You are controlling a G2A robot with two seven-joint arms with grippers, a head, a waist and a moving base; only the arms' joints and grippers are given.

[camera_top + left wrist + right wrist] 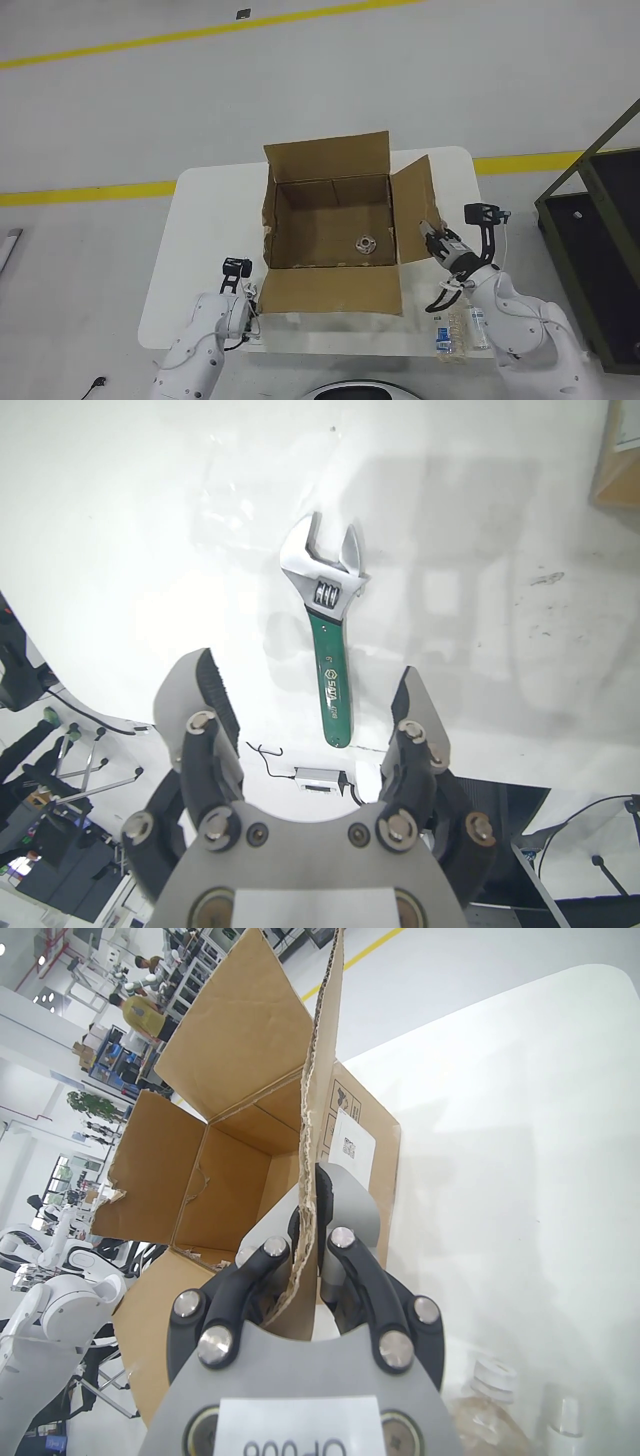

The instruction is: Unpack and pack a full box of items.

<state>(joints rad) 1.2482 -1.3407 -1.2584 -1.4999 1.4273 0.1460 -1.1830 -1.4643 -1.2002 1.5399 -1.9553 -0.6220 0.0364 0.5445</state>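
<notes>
Top view: open cardboard box point(330, 290) at centre of table point(200, 250); right gripper point(432, 237) at its 3 o'clock flap point(413, 205). Left wrist view: left gripper point(310, 667) released, over green-handled wrench point(327, 625) lying on the table. Right wrist view: right gripper clenched on the flap's edge.

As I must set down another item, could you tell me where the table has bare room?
Bare: the white table left of the open brown cardboard box, and its far-right corner behind the flap. Crowded: near-right corner, clear plastic bottles; near-left edge, green-handled adjustable wrench.
</notes>
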